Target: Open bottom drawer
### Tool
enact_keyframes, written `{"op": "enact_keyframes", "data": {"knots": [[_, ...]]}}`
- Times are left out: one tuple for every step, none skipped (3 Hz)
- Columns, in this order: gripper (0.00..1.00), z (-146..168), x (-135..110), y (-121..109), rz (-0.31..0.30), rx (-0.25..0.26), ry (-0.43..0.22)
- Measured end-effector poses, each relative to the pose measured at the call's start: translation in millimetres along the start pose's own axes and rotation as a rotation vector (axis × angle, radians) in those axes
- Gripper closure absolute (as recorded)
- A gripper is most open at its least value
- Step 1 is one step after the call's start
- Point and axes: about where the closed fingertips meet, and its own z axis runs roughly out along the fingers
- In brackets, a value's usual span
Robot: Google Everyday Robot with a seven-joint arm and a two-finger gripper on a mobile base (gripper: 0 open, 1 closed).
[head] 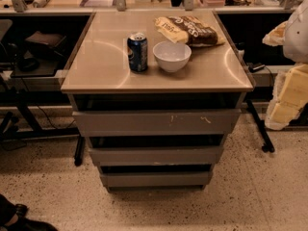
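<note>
Your claw (288, 97) is at the far right edge of the view: pale yellow blocky shape under a white housing, cut off by the frame. It's level with the side of the grey three-drawer cabinet (82, 124), well apart from it and touching nothing on it. Can't tell whether the claw is released or clenched.

Your target, the plain grey handleless bottom drawer (156, 179), is the lowest and narrowest-looking front, just above the speckled terrazzo floor (231, 201). It's not pulled out: the front sits tucked under the middle-sized grey drawer front (156, 156), with only a dark gap between them. Above that is the widest grey drawer front with pale scratches (144, 122), scratches right of centre.

On the glossy beige table (96, 66) that tops the cabinet:
- blue soda can (137, 52), upright, near centre
- white round bowl (172, 56), just right of the can, close to it but apart, upright
- yellow-and-brown snack bag (190, 30), lying flat behind the bowl towards the back right

Black shoe (19, 220) in your bottom-left corner, on the floor, well apart from the cabinet.
</note>
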Motion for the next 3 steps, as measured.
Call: {"op": "enact_keyframes", "data": {"knots": [[0.0,0.0,0.0,0.0,0.0,0.0,0.0],[0.0,14.5,-4.7,9.5,-0.032,0.011,0.001],[0.0,71.1,-12.9,36.3,-0.088,-0.028,-0.054]]}}
